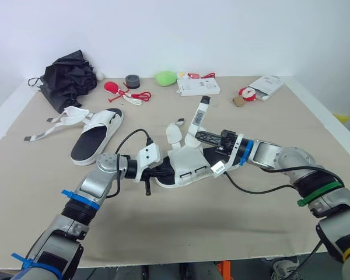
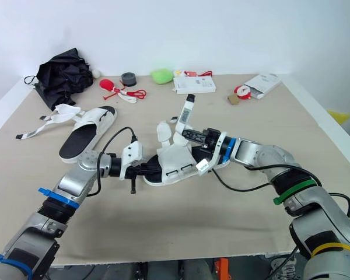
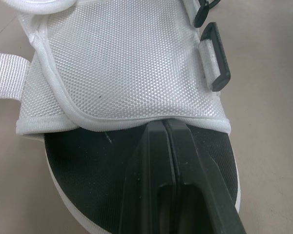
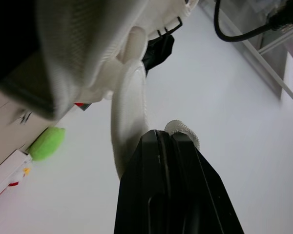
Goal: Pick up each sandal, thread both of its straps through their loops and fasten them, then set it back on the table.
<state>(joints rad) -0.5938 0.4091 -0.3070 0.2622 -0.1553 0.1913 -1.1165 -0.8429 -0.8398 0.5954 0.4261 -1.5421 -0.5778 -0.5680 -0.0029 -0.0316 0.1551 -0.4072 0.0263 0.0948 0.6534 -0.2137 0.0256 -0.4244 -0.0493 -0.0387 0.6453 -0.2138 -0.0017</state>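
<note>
While the right tool [image 1: 198, 136] gripped a strap [image 1: 199, 114] of the near sandal [image 1: 185, 163] and the left tool [image 1: 164, 170] lay clenched on its insole [image 3: 88, 163], neither sandal looked fastened.

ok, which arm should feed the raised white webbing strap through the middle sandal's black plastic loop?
Right, probably. The right gripper is shut on the white webbing strap, holding it upright above the white mesh sandal; the left gripper is shut at its black insole, steadying.

Beige table [image 1: 181, 227]; plain white wall [image 1: 221, 29] behind; even light
</note>
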